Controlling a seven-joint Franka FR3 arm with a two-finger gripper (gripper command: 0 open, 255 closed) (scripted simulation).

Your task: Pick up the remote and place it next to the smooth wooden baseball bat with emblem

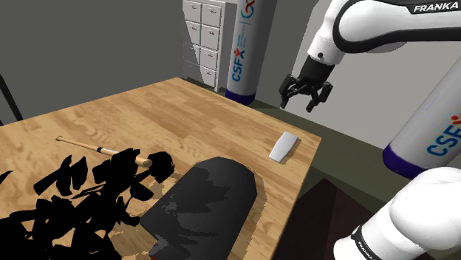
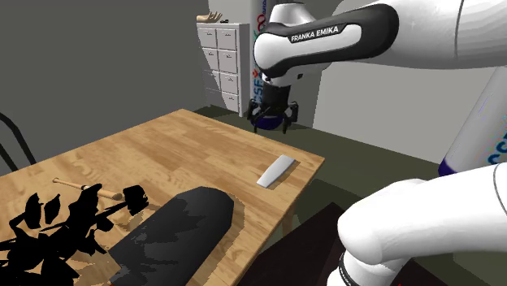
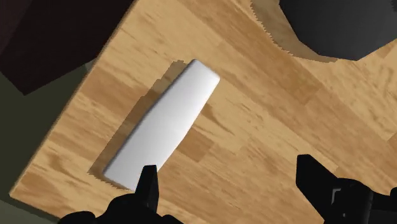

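The remote (image 1: 283,145) is a plain pale grey-white slab lying flat near the table's edge; it also shows as the remote (image 2: 274,171) and the remote (image 3: 165,121). The wooden baseball bat (image 1: 85,146) lies toward the shoulder view's left, its thick end partly hidden by black shapes; in the second exterior view the bat (image 2: 78,187) shows the same way. My gripper (image 1: 305,96) hangs in the air above the remote, open and holding nothing. Seen from the second exterior view, the gripper (image 2: 272,120) is also well above the table. In the wrist view the gripper (image 3: 229,188) has its fingers apart, the remote just beside one fingertip (image 3: 150,181).
A large dark rounded object (image 1: 198,210) lies on the wooden table (image 1: 214,122) between remote and bat. A jagged black cluster (image 1: 70,199) covers the shoulder view's lower left. A white drawer cabinet (image 1: 203,40) and a banner stand (image 1: 247,52) are behind the table.
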